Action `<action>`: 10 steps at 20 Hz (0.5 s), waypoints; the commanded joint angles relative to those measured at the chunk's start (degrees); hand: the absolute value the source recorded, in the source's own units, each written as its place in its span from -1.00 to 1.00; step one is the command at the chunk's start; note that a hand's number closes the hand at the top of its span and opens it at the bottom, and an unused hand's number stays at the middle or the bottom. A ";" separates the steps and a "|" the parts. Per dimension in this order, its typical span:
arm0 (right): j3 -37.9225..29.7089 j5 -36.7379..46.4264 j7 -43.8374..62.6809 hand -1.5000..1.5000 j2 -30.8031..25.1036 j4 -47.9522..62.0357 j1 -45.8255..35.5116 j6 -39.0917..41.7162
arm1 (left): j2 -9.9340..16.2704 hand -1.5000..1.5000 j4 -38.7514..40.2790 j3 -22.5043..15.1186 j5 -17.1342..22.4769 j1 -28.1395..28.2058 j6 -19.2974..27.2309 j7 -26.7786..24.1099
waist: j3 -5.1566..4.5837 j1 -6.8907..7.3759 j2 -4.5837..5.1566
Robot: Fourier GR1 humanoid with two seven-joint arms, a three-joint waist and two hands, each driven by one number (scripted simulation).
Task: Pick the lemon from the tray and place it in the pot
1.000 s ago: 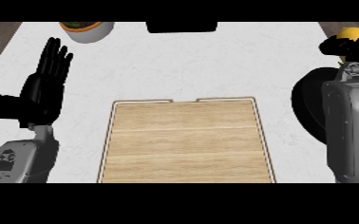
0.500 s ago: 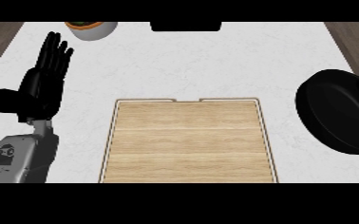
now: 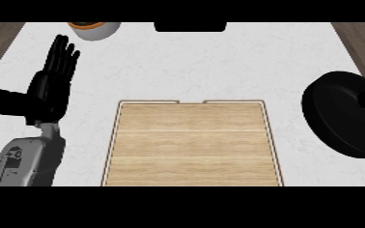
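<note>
No lemon shows on the wooden tray [image 3: 192, 145] at centre or in what shows of the inside of the black pot [image 3: 335, 113] at the right edge, so it is probably still in the right hand. The left hand [image 3: 51, 84] rests at left with fingers straight, holding nothing; the right hand is out of view. I judge the placing not done yet: the lemon still has to go into the pot on the white surface [image 3: 214, 63].

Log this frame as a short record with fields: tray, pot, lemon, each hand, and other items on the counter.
tray: wooden tray at the centre of the white counter, nothing on it
pot: black pot at the right edge, partly cut off
lemon: not visible in this view
left hand: left hand open, fingers up, resting at the left, holding nothing
right hand: not in view
other items: white plant pot with an orange rim at the top left; black object at the top centre, too cropped to identify
</note>
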 commanded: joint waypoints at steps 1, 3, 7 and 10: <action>-3.30 -9.35 -6.70 -1.00 0.64 3.99 2.08 -4.90 | -1.31 0.00 -0.60 -0.31 -0.37 1.03 0.43 -0.74 | 0.00 0.08 -0.02; -1.94 -11.31 -9.56 -1.00 -0.36 5.75 1.48 -3.54 | -0.45 0.00 0.32 0.38 -0.32 -1.00 0.23 1.18 | -0.02 0.06 -0.01; -0.84 -12.29 -12.43 -1.00 -2.04 0.85 0.23 -6.60 | -0.42 0.00 -1.08 0.53 -0.76 -0.85 0.62 2.12 | -0.04 0.00 -0.11; -1.60 -14.22 -12.94 -1.00 -0.54 -0.79 -1.94 -12.02 | -0.89 0.00 -2.84 -0.06 -0.86 0.32 0.35 1.62 | -0.03 0.11 -0.17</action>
